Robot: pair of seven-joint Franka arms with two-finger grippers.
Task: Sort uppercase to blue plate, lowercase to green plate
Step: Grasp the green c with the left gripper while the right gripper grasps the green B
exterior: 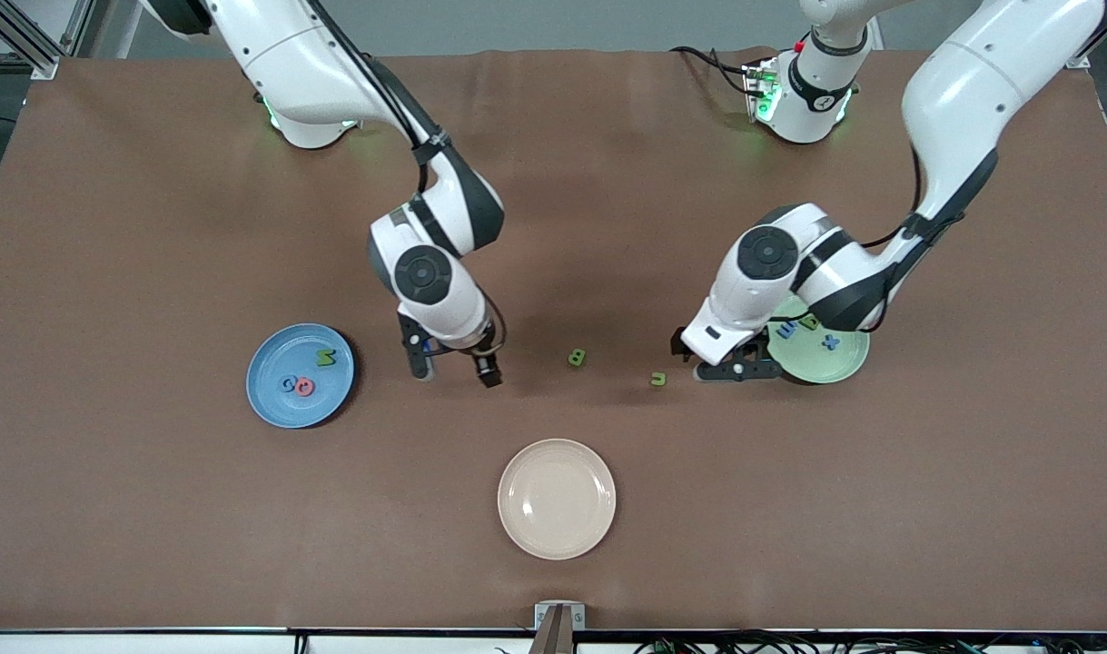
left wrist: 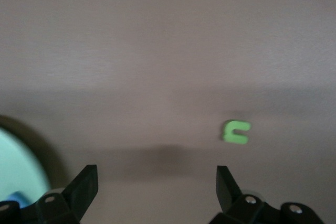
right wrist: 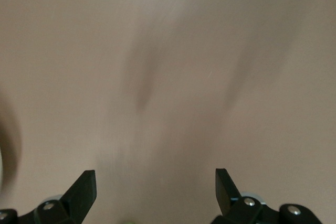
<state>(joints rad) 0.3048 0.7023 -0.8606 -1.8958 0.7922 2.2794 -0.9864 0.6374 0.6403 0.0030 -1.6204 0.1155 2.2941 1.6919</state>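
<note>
Letters lie flat on my matte brown table (exterior: 153, 509): green B (exterior: 577, 358) and green u-shaped piece (exterior: 658, 379) between the round rimmed blue plate (exterior: 271, 400) and green plate (exterior: 839, 368). My left gripper (exterior: 739, 371) beside the green plate and right gripper (exterior: 453, 368) beside the blue plate hold fingers spread, empty.

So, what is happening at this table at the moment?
Two robot arms are sorting small letter pieces onto plates. The blue plate holds three letters, the green plate also three. A green B and a green n/u lie on the table between the arms. The left gripper, open and empty, is beside the green plate, near the n/u. The right gripper is open and empty too. A cream plate holds nothing.
</note>
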